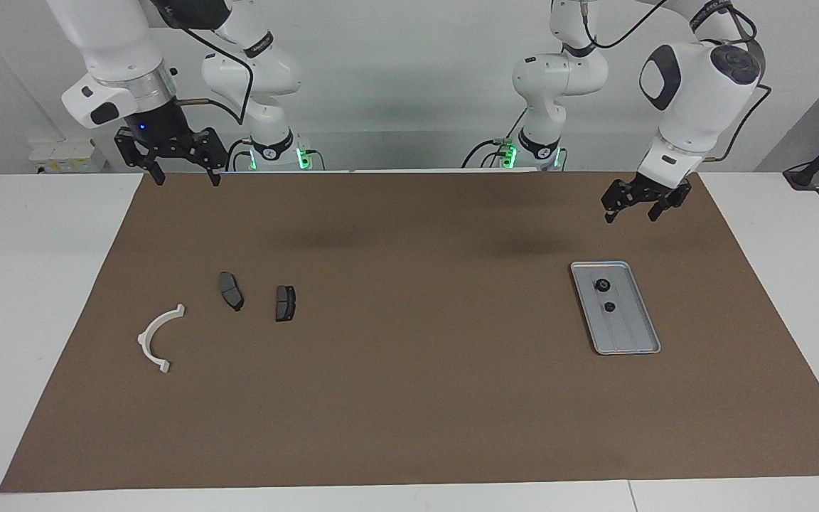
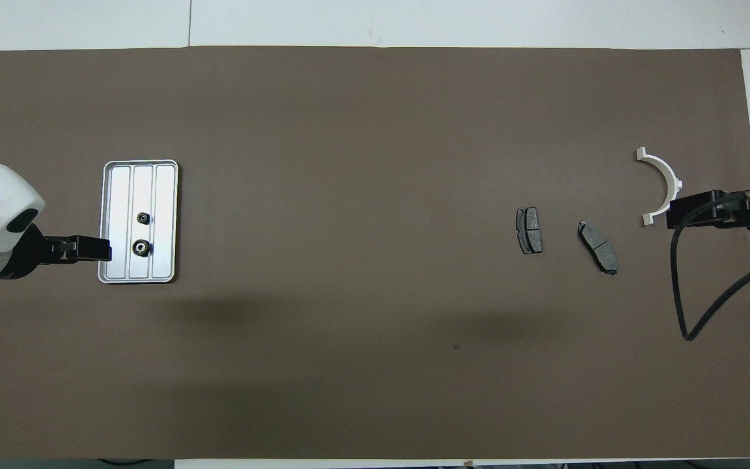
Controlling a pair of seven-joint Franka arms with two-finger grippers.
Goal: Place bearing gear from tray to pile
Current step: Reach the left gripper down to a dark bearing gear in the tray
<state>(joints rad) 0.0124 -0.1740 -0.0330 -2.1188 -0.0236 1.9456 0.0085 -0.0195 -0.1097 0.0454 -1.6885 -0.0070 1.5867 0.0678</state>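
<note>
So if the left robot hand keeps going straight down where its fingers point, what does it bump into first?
Probably the brown mat, or the rim of the tray. The left gripper, open, is up in the air, so depth is unclear.

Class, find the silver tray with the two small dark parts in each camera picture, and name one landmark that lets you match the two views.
Facing view: the tray lies on the brown mat toward the left arm's end, with the open left gripper raised near it.
Overhead view: the tray sits at the same end of the mat.
Shared landmark: the white half-ring bracket at the right arm's end.
</note>
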